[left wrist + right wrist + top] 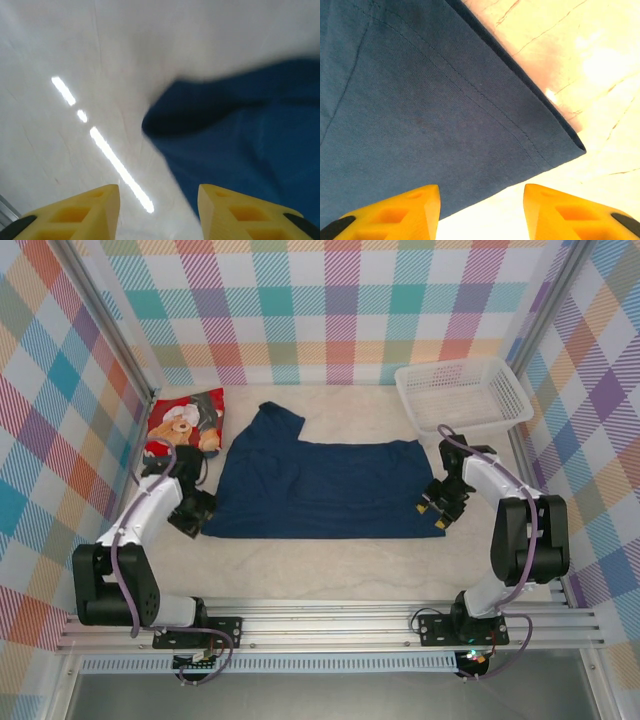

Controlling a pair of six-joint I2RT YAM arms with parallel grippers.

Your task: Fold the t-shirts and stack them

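**INSPECTION: 2 SHIRTS ON COUNTER, BOTH TOOLS OPEN**

Containers: 1 white mesh basket point(462, 390), far-right corner of counter point(330, 570); its mesh bottom visible wall to wall.

Task items: navy t-shirt point(320, 490) folded in half lengthwise mid-counter, plain side up, one sleeve pointing far-left. Red t-shirt point(185, 425) lies as a compact square at far-left, teddy pic up, apart from navy.

Obstructions: L arm runs just beside red shirt.

Tools: L tool point(195, 512) at navy's near-left corner, fingers apart, gripping nothing. R tool point(438, 510) at near-right hem corner, fingers apart, gripping nothing.

Count: shirts 2, baskets 1, arms 2.
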